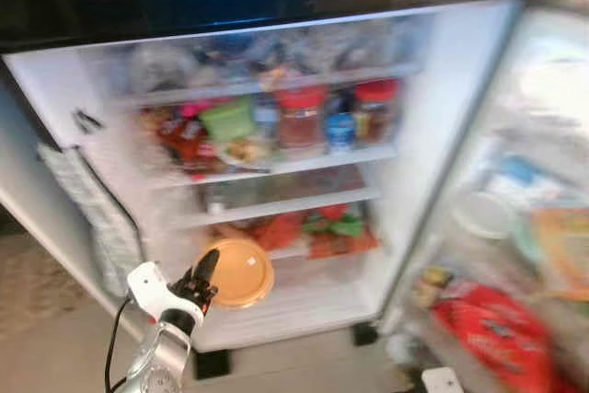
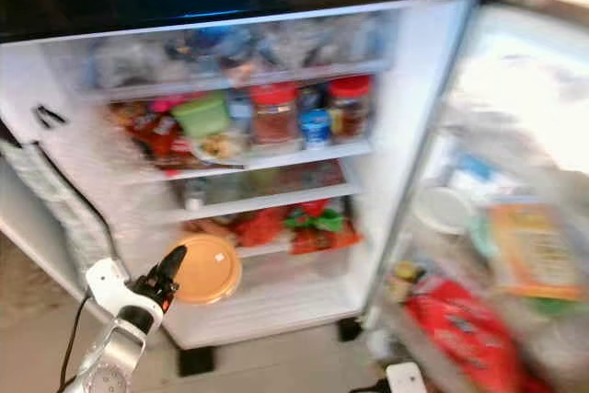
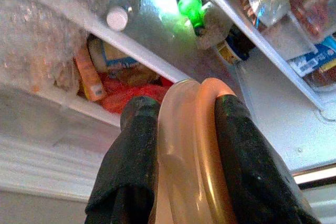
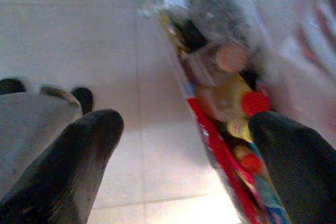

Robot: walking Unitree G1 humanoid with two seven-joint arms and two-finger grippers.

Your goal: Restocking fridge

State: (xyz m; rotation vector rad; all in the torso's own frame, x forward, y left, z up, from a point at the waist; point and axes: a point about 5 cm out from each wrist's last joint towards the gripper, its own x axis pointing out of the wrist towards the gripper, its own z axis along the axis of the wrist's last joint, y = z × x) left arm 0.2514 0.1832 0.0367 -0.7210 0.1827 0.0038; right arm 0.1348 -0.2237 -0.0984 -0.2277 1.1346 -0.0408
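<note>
The fridge (image 1: 433, 135) stands open before me, its shelves packed with jars, bottles and packets. My left gripper (image 1: 204, 275) is shut on a round orange-lidded container (image 1: 243, 272), held on edge low in front of the bottom shelf (image 1: 294, 306). In the left wrist view both black fingers (image 3: 131, 156) clamp the container (image 3: 189, 150) by its rim. In the right wrist view my right gripper (image 4: 184, 150) is open, its fingers spread wide with nothing between them, beside the lower door rack.
The open door (image 1: 543, 181) on the right carries a red packet (image 1: 492, 333), a tub and cartons. Red-lidded jars (image 1: 301, 117) and a green tub (image 1: 227, 121) fill the middle shelf. Tiled floor (image 4: 79, 35) lies below the door.
</note>
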